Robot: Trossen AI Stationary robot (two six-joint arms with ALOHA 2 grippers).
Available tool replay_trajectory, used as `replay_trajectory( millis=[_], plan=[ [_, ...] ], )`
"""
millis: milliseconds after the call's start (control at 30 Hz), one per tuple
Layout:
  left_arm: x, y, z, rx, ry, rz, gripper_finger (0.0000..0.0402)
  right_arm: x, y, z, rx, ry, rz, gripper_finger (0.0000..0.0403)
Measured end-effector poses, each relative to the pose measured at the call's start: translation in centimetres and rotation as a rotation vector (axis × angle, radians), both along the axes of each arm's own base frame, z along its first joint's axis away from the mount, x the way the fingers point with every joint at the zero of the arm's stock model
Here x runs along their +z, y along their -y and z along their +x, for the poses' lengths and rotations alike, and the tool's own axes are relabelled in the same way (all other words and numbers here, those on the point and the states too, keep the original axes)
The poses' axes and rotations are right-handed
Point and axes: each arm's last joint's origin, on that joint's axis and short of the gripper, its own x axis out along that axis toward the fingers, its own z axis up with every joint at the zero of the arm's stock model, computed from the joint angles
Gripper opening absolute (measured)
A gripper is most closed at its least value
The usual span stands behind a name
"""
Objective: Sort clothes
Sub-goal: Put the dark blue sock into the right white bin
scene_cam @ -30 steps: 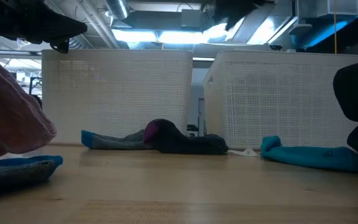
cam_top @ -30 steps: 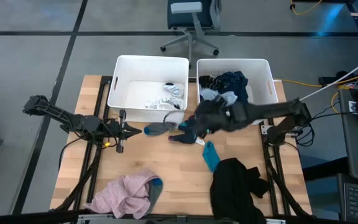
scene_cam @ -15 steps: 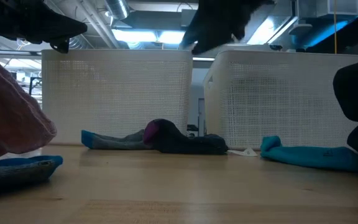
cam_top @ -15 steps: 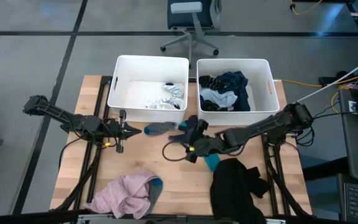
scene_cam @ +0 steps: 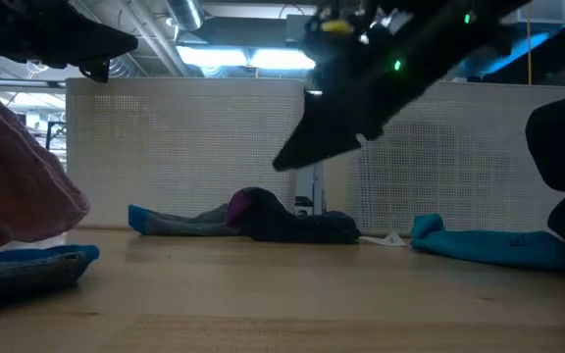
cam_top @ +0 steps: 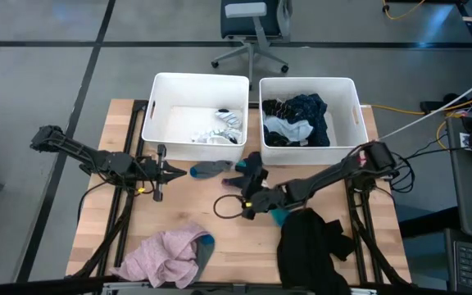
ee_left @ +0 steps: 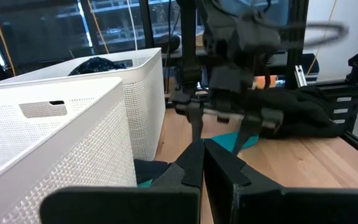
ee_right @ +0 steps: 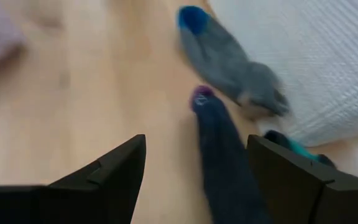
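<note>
While the right gripper [cam_top: 248, 209] hangs wide open and empty, the dark navy fabric sock [ee_right: 225, 158] lies lengthwise directly ahead, between its fingers, on the wooden table [cam_top: 220, 238].

The right arm reaches far across the middle of the table. Its right gripper [cam_top: 247, 209] hangs low over the wood with both fingers wide apart. The left arm waits at the left side, its left gripper [cam_top: 183, 171] closed tight.
</note>
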Motion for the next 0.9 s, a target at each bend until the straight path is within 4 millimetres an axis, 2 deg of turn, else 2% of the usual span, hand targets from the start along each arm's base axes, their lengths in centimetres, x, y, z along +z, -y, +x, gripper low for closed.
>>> replay_trajectory(
  millis=[233,367,467,667,900],
  plan=[
    [0.0,0.0,0.0,0.0,0.001,0.0,0.0001,-2.7,1.0,0.6,-0.122,-0.042,-0.103,0.028],
    [0.0,0.0,0.0,0.0,0.0,0.003,0.0001,-3.7,1.8,0.9,-0.129,-0.058,-0.052,0.0276],
    [0.0,0.0,0.0,0.0,-0.001,0.004,0.0001,-4.6,2.4,1.2,-0.127,-0.082,-0.011,0.0258],
    [0.0,0.0,0.0,0.0,-0.004,0.005,0.0001,-6.2,2.9,1.3,-0.15,-0.114,0.012,0.0188],
    [0.0,0.0,0.0,0.0,-0.005,0.009,0.0001,-6.5,2.7,1.4,-0.144,-0.115,0.011,0.0048]
  ],
)
